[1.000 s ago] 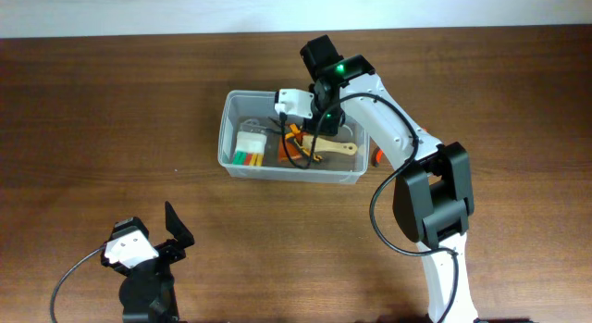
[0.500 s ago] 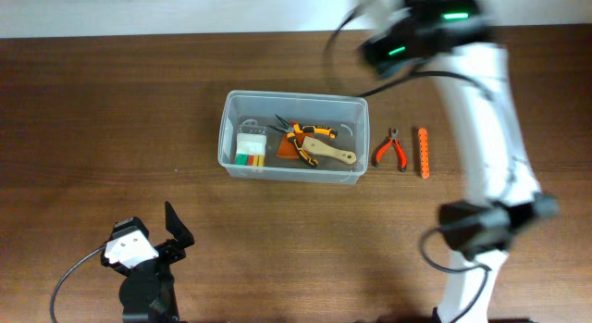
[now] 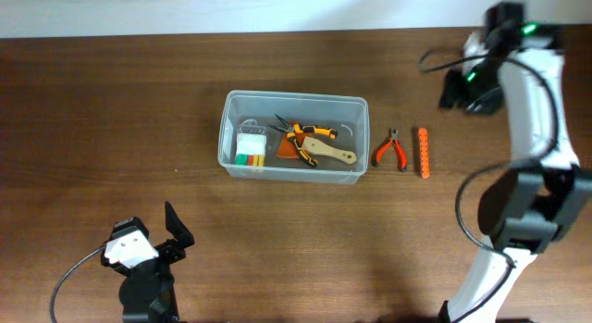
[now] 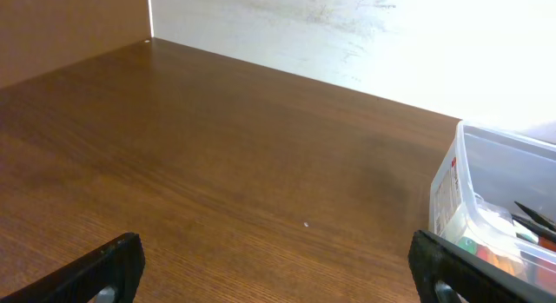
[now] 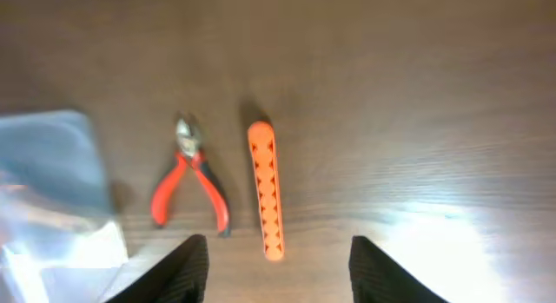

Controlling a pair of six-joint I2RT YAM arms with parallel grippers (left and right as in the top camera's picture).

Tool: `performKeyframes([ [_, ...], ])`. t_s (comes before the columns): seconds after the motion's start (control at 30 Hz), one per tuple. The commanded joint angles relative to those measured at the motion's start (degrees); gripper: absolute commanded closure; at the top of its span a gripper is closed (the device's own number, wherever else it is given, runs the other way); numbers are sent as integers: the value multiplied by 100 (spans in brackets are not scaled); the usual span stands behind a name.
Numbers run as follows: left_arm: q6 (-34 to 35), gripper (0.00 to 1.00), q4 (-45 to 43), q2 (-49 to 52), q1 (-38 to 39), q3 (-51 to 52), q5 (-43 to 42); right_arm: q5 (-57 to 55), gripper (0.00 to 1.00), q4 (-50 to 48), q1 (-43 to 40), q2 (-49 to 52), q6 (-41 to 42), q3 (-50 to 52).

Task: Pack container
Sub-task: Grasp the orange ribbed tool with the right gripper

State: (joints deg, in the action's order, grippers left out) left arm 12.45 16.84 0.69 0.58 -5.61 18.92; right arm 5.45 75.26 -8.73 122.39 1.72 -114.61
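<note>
Since the earlier overhead frames, the right arm had left the container (image 3: 225, 129) and swung to the far right of the table (image 3: 111, 101). The right gripper (image 5: 278, 281) hung above the red pliers (image 5: 189, 186) and the orange strip (image 5: 265, 186). Its jaws stood apart and held nothing. The left gripper (image 4: 278, 277) sat at the near left edge, jaws likewise apart and empty, well away from the work. The container stood mid-table and already held a white box with coloured stripes (image 3: 250, 147), yellow-handled pliers (image 3: 305, 131) and a wooden-handled tool (image 3: 331, 155). The red pliers and the orange strip lay outside it, just beside its right end wall. The two items lay near each other and roughly parallel, so a descent centred poorly would probably push one while closing on the other. The strip appeared thin and flat on the wood; a shallow pinch could slip off it, and a deep one could drive the fingertips into the table. The splayed pliers handles could pivot in the grip. A low carry toward the container risked clipping its rim and shifting it.
</note>
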Motion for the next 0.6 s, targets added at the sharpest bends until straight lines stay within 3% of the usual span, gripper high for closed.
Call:
performKeyframes([
  [0.0,-50,1,-13,-35,24,28,42,31,44,-538,35,-72,153,737],
  [0.1,-50,1,-13,-35,24,28,42,37,39,-1207,48,-72,111,1285],
  [0.23,-50,1,-13,-35,22,28,42,98,40,-1709,151,-72,-393,1823],
  [0.4,-50,1,-13,-35,22,28,42,96,40,-2079,267,-70,-448,2321],
  [0.47,-50,1,-13,-35,24,28,42,98,41,-2192,280,-70,-444,2494],
  [0.57,-50,1,-13,-35,22,28,42,94,51,-2334,275,-50,-426,2684],
])
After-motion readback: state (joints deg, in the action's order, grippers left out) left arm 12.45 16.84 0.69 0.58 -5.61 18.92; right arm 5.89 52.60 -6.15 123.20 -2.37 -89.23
